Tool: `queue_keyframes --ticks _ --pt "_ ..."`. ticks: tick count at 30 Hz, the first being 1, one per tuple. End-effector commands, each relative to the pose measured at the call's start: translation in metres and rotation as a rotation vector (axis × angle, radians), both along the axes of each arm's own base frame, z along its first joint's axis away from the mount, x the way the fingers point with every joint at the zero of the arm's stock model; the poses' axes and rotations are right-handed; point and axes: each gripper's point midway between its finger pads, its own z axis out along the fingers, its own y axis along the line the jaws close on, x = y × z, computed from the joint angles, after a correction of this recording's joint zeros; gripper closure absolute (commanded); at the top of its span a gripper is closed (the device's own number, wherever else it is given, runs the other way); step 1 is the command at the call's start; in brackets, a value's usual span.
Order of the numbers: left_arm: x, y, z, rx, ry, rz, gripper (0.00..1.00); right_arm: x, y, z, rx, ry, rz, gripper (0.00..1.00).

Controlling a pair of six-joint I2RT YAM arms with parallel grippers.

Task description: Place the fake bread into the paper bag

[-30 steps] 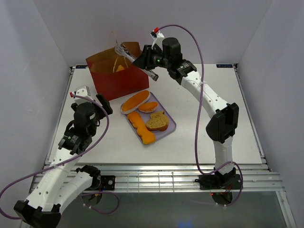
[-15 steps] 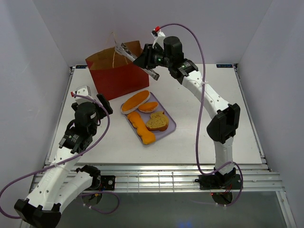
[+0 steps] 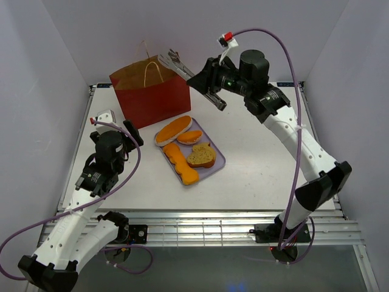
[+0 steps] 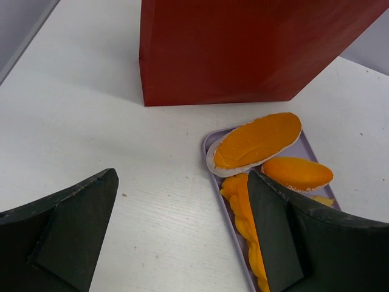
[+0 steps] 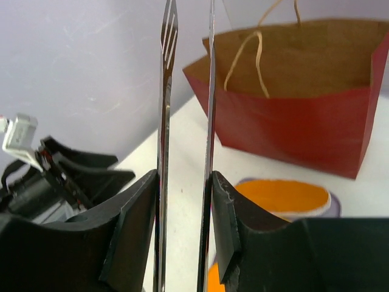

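The red paper bag [image 3: 150,97] stands upright at the back left, its brown inside showing in the right wrist view [image 5: 304,58]. Several fake bread pieces lie on the lavender tray [image 3: 218,163]: a long orange loaf [image 3: 174,129], a small roll [image 3: 189,136], a twisted orange piece [image 3: 175,153] and a brown-crusted slice [image 3: 201,156]. My right gripper [image 3: 209,86] is shut on the metal tongs [image 3: 173,61], held in the air just right of the bag's top; nothing shows between the tong tips [image 5: 170,36]. My left gripper [image 4: 182,231] is open and empty, well above the table left of the tray.
The bag's tan loop handles [image 3: 148,68] stick up above its rim. The loaf [image 4: 255,141] lies close to the bag's front wall [image 4: 243,48]. White enclosure walls stand on three sides.
My right arm has swung right and drawn the tongs back from over the bag's mouth. An orange piece seen in the bag's opening a second ago no longer shows. The left arm has not moved.
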Motion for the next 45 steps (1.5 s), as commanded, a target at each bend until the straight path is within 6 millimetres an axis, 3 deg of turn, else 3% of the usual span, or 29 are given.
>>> queue_keyframes --ticks 1,4,5,8,9,11,12,16,25,27,29,35,36,37,38,45 --pt "-0.002 0.005 0.004 0.011 -0.02 0.021 0.02 -0.009 -0.014 -0.022 -0.055 -0.007 -0.02 0.55" --pt "-0.003 0.006 0.005 0.013 -0.025 0.019 0.11 -0.022 -0.029 -0.056 -0.099 0.026 -0.048 0.54" --pt "-0.004 0.006 0.006 0.012 -0.028 0.02 0.11 -0.028 -0.037 -0.08 -0.126 0.057 -0.063 0.54" --pt "-0.004 0.007 0.006 0.015 -0.027 0.026 0.07 -0.037 -0.049 -0.104 -0.15 0.083 -0.087 0.54" --pt "-0.004 0.007 0.006 0.013 -0.027 0.025 0.05 -0.041 -0.051 -0.129 -0.181 0.122 -0.085 0.54" --pt "-0.003 0.009 0.005 0.02 -0.024 0.034 0.05 -0.047 -0.057 -0.141 -0.19 0.139 -0.093 0.54" --pt "-0.003 0.009 0.006 0.022 -0.024 0.037 0.04 -0.05 -0.06 -0.16 -0.212 0.169 -0.099 0.53" --pt "-0.002 0.01 0.002 0.033 -0.011 0.04 0.02 -0.053 -0.071 -0.186 -0.251 0.201 -0.141 0.52" --pt "-0.001 0.011 0.003 0.033 -0.01 0.04 0.04 -0.046 -0.081 -0.22 -0.29 0.264 -0.209 0.49" --pt "-0.002 0.009 0.003 0.029 -0.011 0.031 0.17 -0.044 -0.081 -0.225 -0.298 0.275 -0.214 0.48" --pt "-0.002 0.009 0.004 0.029 -0.013 0.029 0.46 -0.043 -0.081 -0.23 -0.302 0.287 -0.216 0.48" --pt "-0.001 0.011 0.004 0.026 -0.013 0.041 0.46 -0.04 -0.084 -0.243 -0.318 0.311 -0.228 0.47" --pt "-0.002 0.013 0.004 0.024 -0.011 0.052 0.5 -0.04 -0.084 -0.245 -0.321 0.316 -0.227 0.47" --pt "-0.002 0.015 0.004 0.022 -0.012 0.062 0.33 -0.039 -0.084 -0.247 -0.322 0.32 -0.228 0.46" --pt "-0.002 0.015 0.003 0.024 -0.01 0.063 0.02 -0.039 -0.084 -0.249 -0.324 0.324 -0.228 0.46" --pt "0.0 0.015 0.002 0.022 -0.003 0.063 0.02 -0.037 -0.084 -0.259 -0.331 0.346 -0.227 0.46"
